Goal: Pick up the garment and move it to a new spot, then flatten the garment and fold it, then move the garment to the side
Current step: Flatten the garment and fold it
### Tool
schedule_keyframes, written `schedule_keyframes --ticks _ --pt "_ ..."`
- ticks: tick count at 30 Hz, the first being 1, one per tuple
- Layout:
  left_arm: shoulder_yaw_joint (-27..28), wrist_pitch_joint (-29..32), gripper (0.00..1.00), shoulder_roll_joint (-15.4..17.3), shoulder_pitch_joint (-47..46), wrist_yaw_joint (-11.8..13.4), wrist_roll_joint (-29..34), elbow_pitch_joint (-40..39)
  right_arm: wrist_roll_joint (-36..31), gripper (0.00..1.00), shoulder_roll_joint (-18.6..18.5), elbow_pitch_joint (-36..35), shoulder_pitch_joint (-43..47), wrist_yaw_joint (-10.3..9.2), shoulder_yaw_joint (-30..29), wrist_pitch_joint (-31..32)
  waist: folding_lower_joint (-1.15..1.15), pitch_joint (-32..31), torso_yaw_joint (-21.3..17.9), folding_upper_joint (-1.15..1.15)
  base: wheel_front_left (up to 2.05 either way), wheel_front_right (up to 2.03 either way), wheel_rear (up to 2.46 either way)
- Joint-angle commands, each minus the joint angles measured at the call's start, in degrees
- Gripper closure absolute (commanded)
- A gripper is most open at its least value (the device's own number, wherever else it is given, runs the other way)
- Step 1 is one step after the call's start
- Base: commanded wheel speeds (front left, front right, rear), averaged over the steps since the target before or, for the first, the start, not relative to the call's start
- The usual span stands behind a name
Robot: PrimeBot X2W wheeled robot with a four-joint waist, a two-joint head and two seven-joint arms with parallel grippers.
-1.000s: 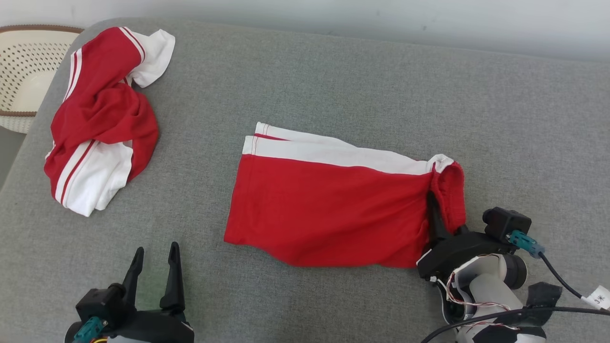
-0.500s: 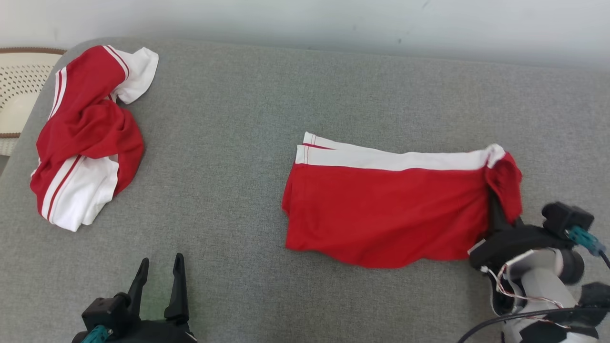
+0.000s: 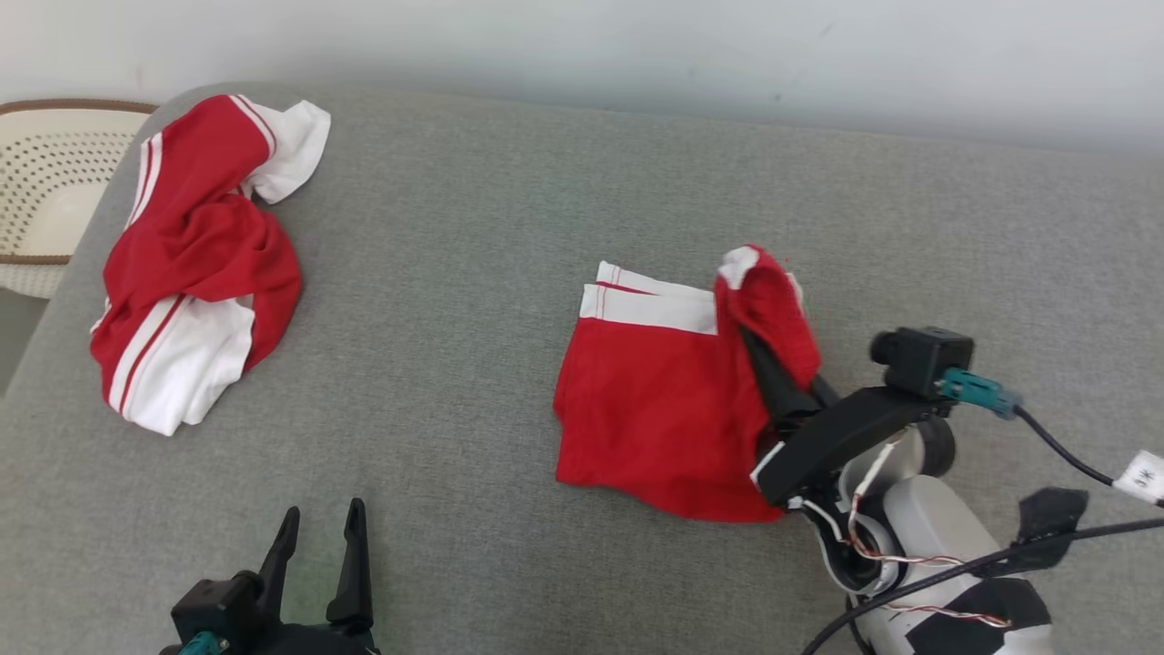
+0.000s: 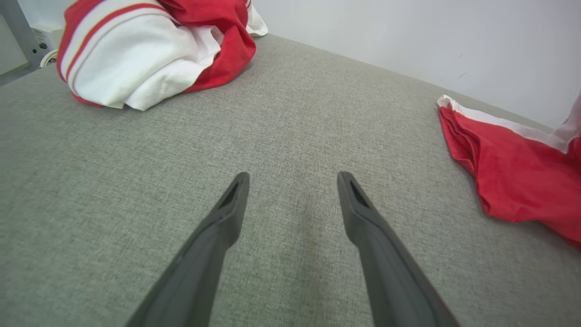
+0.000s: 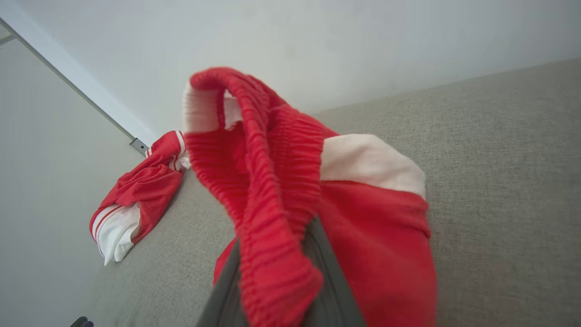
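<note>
One pair of red shorts with white side panels is recorded lying on the grey cushion, right of the cushion's middle. The leg hems are flat on the fabric. The elastic waistband is held raised off the cushion and doubled back over the legs. The right gripper is seen narrowed down on that waistband, and in the right wrist view the ribbed band is draped over both dark fingers. This hold is judged to serve the fold: the waist end is taken up so that it can be laid over the leg end, while the hems are left on the cushion, where friction should keep them in place. The fold is judged not yet finished, as the raised part is bunched and not yet laid down. The left gripper is noted at the cushion's near edge, left of the middle, with jaws wide and nothing between them; it is presumably kept clear of the cloth. A second red-and-white garment lies crumpled at the cushion's far left corner. A perforated basket stands just beyond the cushion's left edge.
</note>
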Motion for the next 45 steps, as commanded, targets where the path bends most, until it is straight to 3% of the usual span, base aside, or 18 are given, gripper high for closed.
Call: schedule_keyframes --ticks 1,6,8,9,10,11,12,13,22,29,35,45 --pt "-0.43 -0.18 0.0 0.04 0.26 -0.15 -0.85 0.32 0.28 1.0 0.59 -0.06 -0.92 0.0 1.37 0.99 0.0 0.06 1.23 -0.01 0.0 0.0 0.0" --pt "-2.15 -0.18 0.0 0.03 -0.42 -0.16 -1.55 0.21 -1.53 1.0 1.6 3.82 -3.19 0.0 2.95 1.39 0.0 0.57 3.63 -0.01 0.0 0.0 0.0" --pt "-3.05 -0.18 0.0 0.03 -0.87 -0.25 -1.96 0.22 -1.93 0.95 2.14 5.84 -4.17 0.0 3.12 0.95 0.0 0.95 4.71 -0.01 0.0 0.0 0.0" --pt "-3.56 -0.19 0.0 0.03 -0.98 -0.28 -2.18 0.23 -2.55 0.88 2.21 7.01 -4.75 0.0 3.26 0.76 0.0 1.1 5.29 -0.01 0.0 0.0 0.0" --pt "-3.78 -0.18 0.0 0.03 -0.99 -0.07 -2.26 0.24 -2.59 0.65 2.53 8.02 -5.19 0.01 3.32 0.34 0.0 1.22 5.74 -0.01 0.0 0.0 0.0" --pt "-4.14 -0.18 0.0 0.05 -1.05 0.04 -2.36 0.26 -2.63 0.54 2.76 9.16 -5.62 0.0 3.01 -0.14 0.0 1.33 6.21 -0.01 0.0 0.0 0.0" --pt "-4.14 -0.18 0.0 0.05 -1.05 0.04 -2.36 0.26 -2.63 0.54 2.76 9.16 -5.62 0.0 3.01 -0.14 0.0 1.33 6.21 -0.01 0.0 0.0 0.0" --pt "-4.32 -0.18 0.0 0.05 -1.16 0.12 -2.44 0.23 -3.18 0.0 2.99 10.14 -6.27 0.0 3.28 -0.52 0.0 1.42 6.55 -0.01 0.0 0.0 0.0" --pt "-4.25 -0.18 0.0 0.02 0.1 0.82 -2.36 0.29 -2.03 0.0 5.04 14.73 -10.59 0.0 3.62 -7.43 0.0 0.68 6.67 -0.01 0.0 0.0 0.0" --pt "-3.83 -0.18 0.0 0.03 0.5 0.7 -1.61 -0.27 -0.79 0.0 2.9 17.33 -8.9 0.0 -3.86 -12.41 0.0 -0.02 4.7 -0.01 0.0 0.0 0.0" --pt "-3.88 -0.18 0.0 0.04 0.15 0.5 -1.83 -0.53 -0.36 0.0 0.47 19.32 -5.44 0.0 -8.19 -13.31 0.0 0.36 3.4 -0.01 0.0 0.0 0.0" --pt "-3.92 -0.18 0.0 0.03 -0.47 0.33 -0.8 -1.72 0.72 0.0 2.03 21.39 -3.23 0.0 -6.28 -11.9 0.0 1.39 4.69 -0.01 0.0 0.0 0.0"
